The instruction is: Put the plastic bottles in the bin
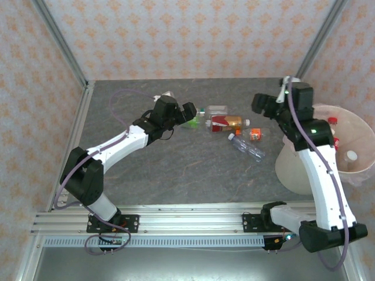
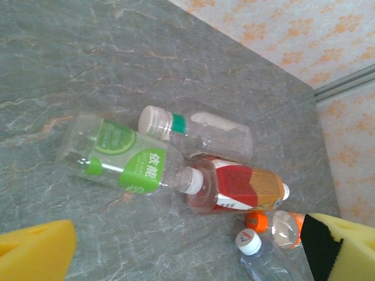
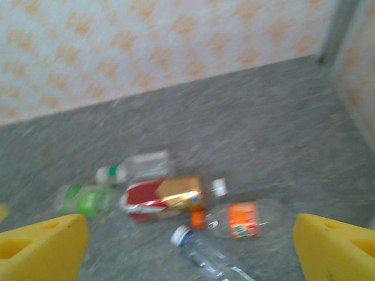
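Desk (image 1: pixel 176 175): grey, marble-patterned. The near half and the left side are bare, and walls stand at the far and left edges.
Bin (image 1: pixel 296 167): stands at the desk's right edge. The top view shows a red cap and a white cap inside.
Plastic bottles (image 1: pixel 225 122): five lie in a loose cluster toward the middle of the far edge.
Green-label bottle (image 2: pixel 117 155): lies at the cluster's left end. The left wrist view shows white Chinese characters, seemingly 依能.
Red-and-orange-label bottle (image 2: pixel 234 190): its base touches the green-label bottle's cap. The print is unreadable.
Orange-label bottle (image 3: pixel 243 219): nearest the bin, blurred in the right wrist view.
Left end effector (image 2: pixel 187 257): released, yellow pads wide apart, just left of the cluster.
Right end effector (image 3: pixel 187 252): released, pads wide apart, between cluster and bin.
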